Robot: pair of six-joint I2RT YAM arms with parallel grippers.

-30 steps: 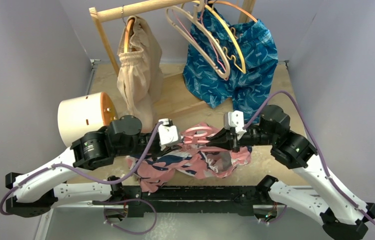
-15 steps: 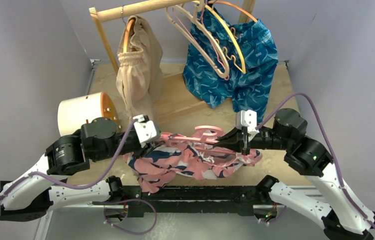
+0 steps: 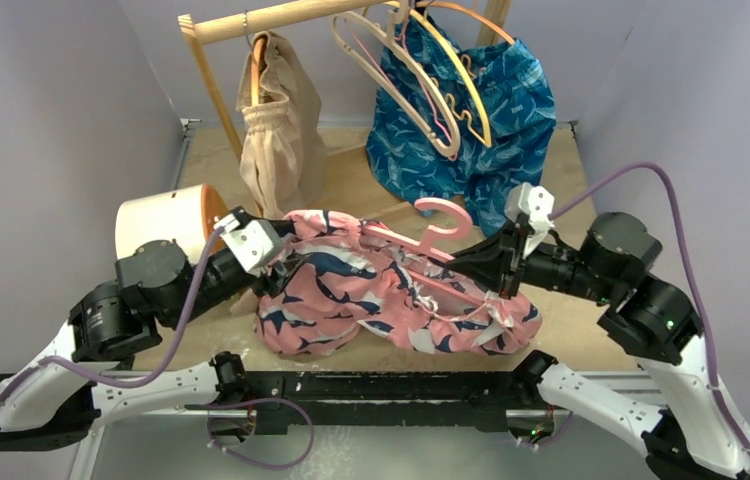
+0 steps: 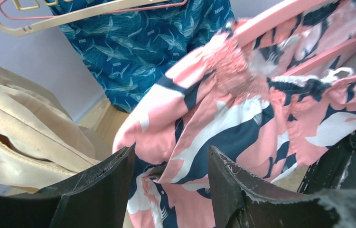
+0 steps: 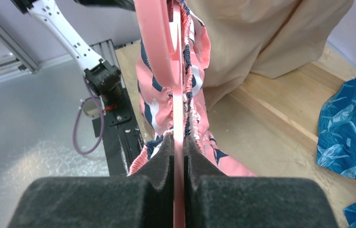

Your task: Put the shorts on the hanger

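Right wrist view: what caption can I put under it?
Right gripper pinching the pink hanger, with the pink shorts bunched around it.

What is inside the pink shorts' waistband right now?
The pink hanger runs through the shorts; its hook pokes out above. Fabric covers much of its arms.

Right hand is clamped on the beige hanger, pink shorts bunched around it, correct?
No. The right hand is clamped on the pink hanger, not a beige one, as the right wrist view shows. The pink shorts are bunched around it.
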